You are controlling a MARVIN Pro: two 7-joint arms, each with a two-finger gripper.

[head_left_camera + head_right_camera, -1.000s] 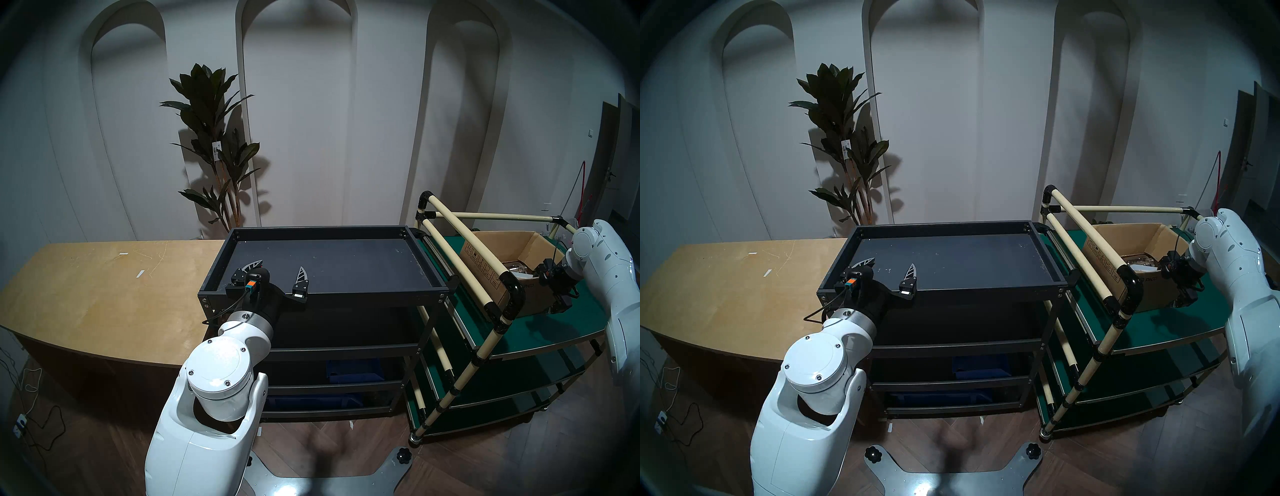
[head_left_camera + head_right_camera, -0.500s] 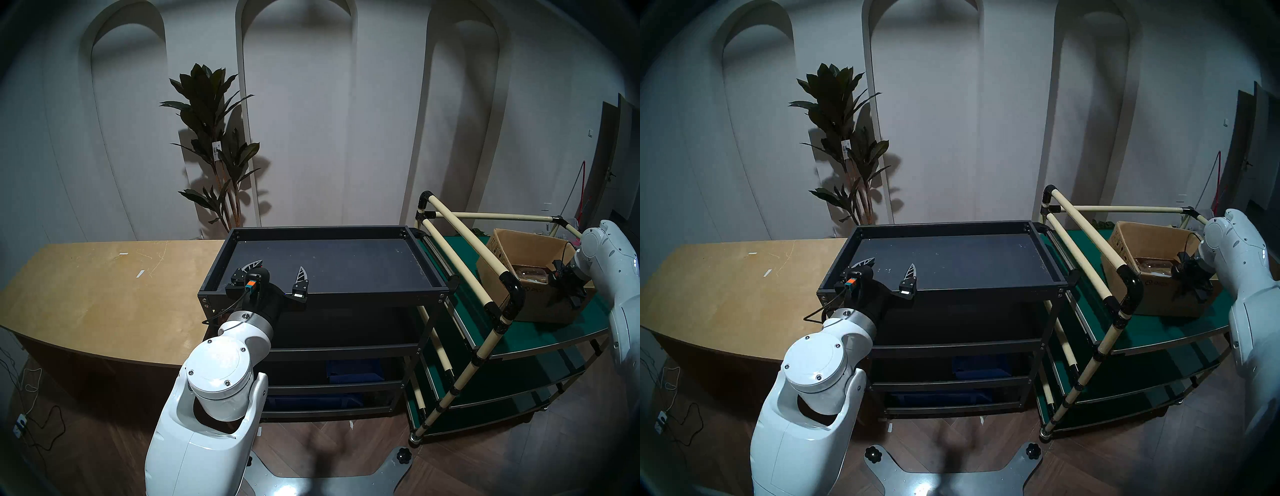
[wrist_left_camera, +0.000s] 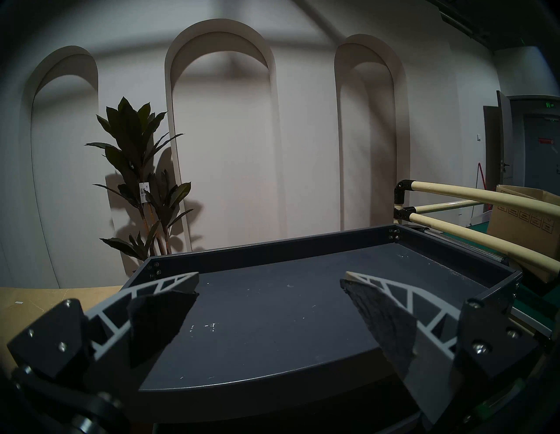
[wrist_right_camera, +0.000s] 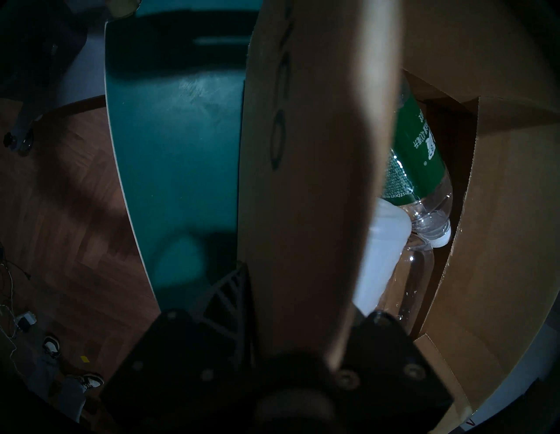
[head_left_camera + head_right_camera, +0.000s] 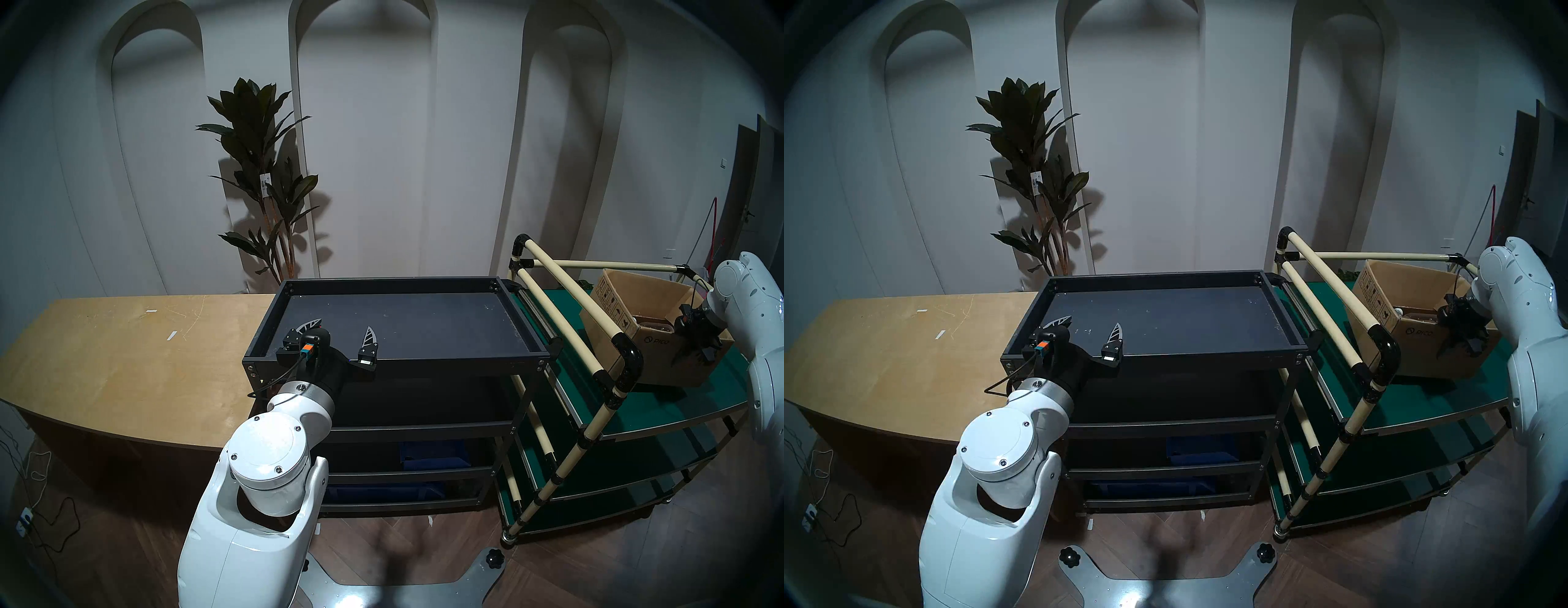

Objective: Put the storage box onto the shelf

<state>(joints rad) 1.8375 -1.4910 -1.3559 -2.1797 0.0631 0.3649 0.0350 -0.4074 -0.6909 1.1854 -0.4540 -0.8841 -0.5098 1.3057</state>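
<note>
Right gripper (image 5: 695,349) was clamped over the near wall of the storage box (image 5: 662,339), tilting it up off the green cart (image 5: 662,407) for carrying. Left gripper (image 5: 339,333) waited with fingers spread over the shelf (image 5: 424,282), probably ready to steady it.

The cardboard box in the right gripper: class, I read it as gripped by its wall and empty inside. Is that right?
Not quite. The right gripper does clamp the wall of the cardboard box, but the box is not empty: the right wrist view shows plastic bottles lying inside it.
</note>
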